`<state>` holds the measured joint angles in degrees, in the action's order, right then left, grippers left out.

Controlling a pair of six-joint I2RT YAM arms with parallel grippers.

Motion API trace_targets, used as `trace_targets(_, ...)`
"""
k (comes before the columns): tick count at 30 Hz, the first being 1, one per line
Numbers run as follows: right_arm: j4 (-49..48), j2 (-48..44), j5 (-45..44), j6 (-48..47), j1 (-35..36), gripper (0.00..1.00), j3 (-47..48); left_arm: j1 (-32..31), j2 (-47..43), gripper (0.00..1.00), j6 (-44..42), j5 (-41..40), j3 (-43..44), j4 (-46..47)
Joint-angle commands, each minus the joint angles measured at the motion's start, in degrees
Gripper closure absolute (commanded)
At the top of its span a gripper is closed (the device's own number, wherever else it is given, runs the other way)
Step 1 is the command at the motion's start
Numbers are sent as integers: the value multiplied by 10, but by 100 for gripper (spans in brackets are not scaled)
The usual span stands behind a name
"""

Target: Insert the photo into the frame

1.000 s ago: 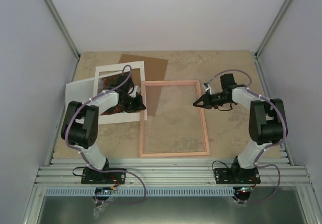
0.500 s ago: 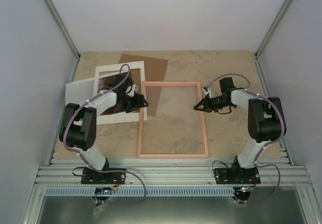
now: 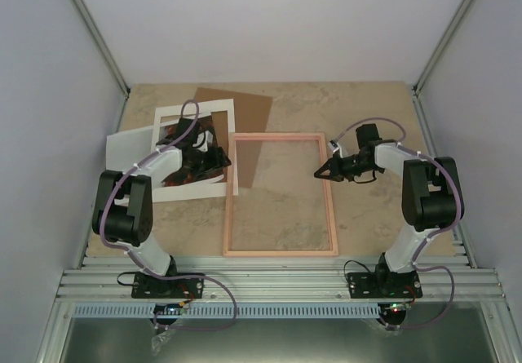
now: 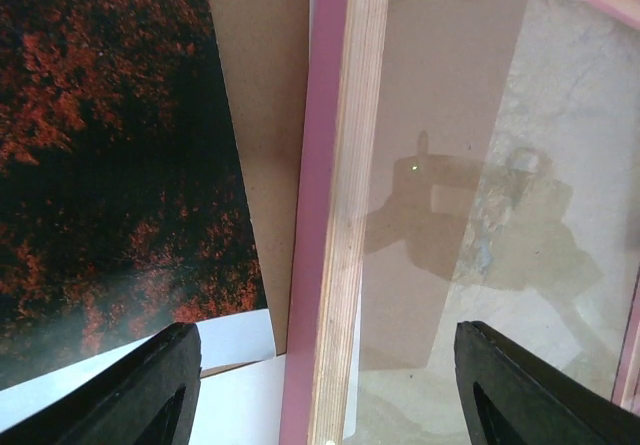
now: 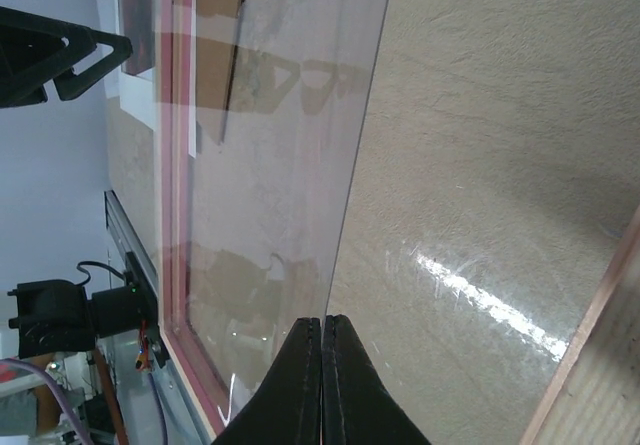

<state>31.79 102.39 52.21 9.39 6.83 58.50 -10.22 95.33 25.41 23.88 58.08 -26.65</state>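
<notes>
Bordering photo (image 4: pixel 100 165): brown board (image 4: pixel 265 115), white mat (image 3: pixel 167 115) | frame (image 4: pixel 335 215) beside

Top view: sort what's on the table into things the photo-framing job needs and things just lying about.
Needed for the job: the photo; the pink frame; the white mat border; the brown backing board.

Just lying about: the plain white sheet at the left edge.

The top camera looks down from behind over the whole table (image 3: pixel 375 216). Both wrist cameras sit close, one at each side, and all share the frame (image 3: pixel 281 251).
</notes>
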Motion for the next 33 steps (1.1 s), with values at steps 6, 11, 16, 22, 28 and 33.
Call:
trace_targets(6,29,-3,-14,-18,-6,100,14,5,5,28,15,-26,7,13)
trace_targets(11,30,0,-21,-20,-10,100,14,5,11,28,15,-29,11,13)
trace_targets(16,30,-2,-24,-21,-11,100,15,5,14,28,16,-28,9,14)
trace_targets(22,31,-1,-28,-24,-12,99,14,5,18,29,15,-30,8,14)
trace_targets(28,32,-1,-34,-26,-12,100,13,5,19,29,17,-30,6,15)
trace_targets(33,34,-3,-36,-26,-12,100,14,5,20,29,19,-28,5,16)
